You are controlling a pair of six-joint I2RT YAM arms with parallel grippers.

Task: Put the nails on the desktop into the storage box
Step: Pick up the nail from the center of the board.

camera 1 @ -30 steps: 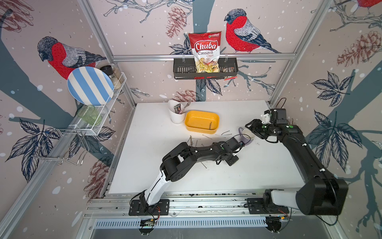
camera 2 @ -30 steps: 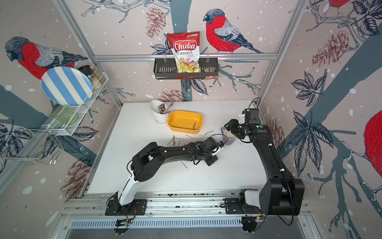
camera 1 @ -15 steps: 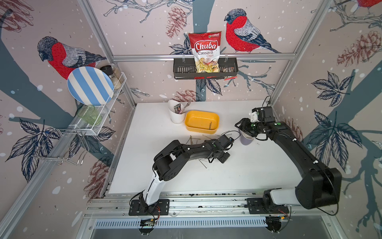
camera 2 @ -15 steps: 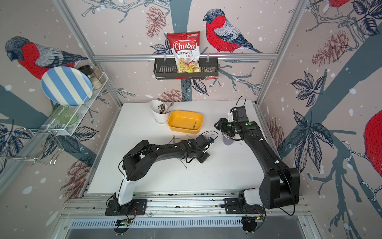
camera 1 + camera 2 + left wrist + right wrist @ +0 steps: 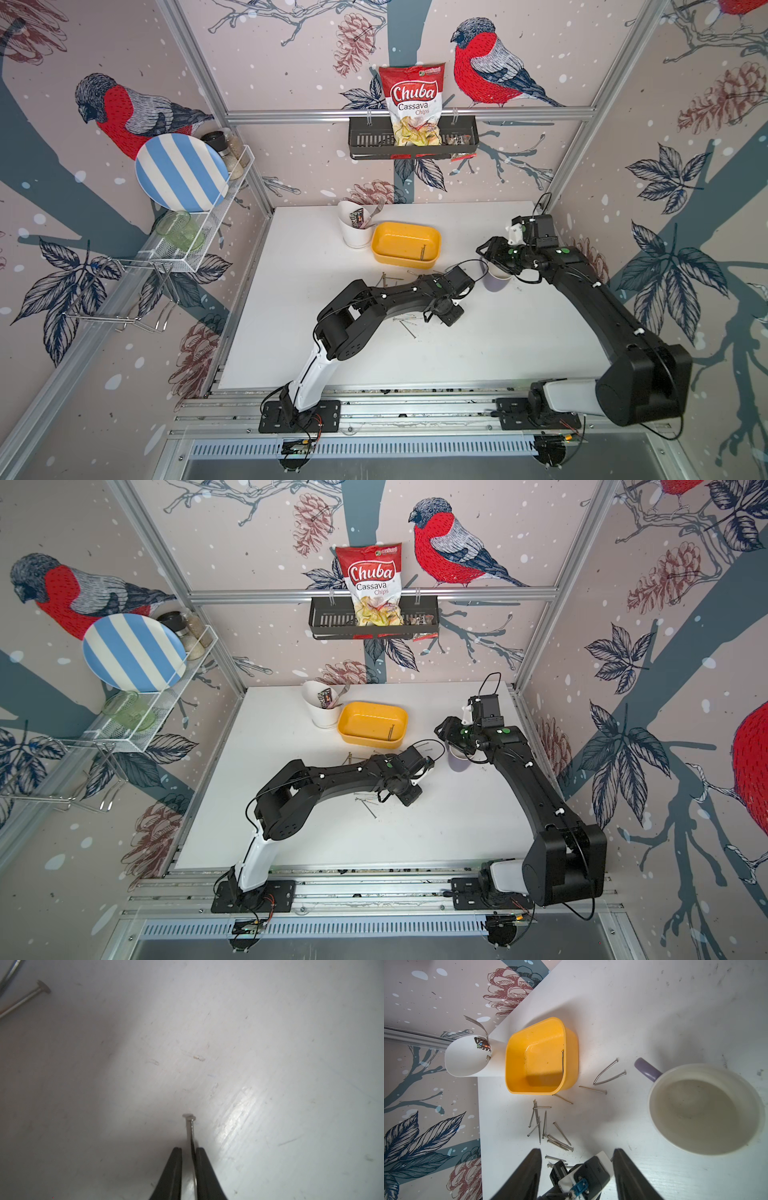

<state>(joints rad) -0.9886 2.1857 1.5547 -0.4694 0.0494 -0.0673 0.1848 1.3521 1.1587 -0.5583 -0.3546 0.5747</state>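
Left arm drawn back from the mug (image 5: 651, 1095) toward mid-desktop (image 5: 498, 332); right arm edged toward the yellow box (image 5: 399, 261). The left gripper (image 5: 188, 1150) has fingers narrowly parted, with a nail (image 5: 190, 1128) against one finger, being grasped rather than released. The right gripper (image 5: 577, 1149) hovers wide apart and empty, leaving room. Most nails (image 5: 542, 1124) lie scattered beside the box; a lone nail (image 5: 562, 1061) lies inside.

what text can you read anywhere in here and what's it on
"Chuba": white brand lettering on the red chips bag in the black wall basket.
"Cassava Chips": under it, same bag.
Green logo at the bag's top: too small to read.
Dark wrapper in the white cup: print blurred, unreadable.
Small packet at the basket's end: unreadable.
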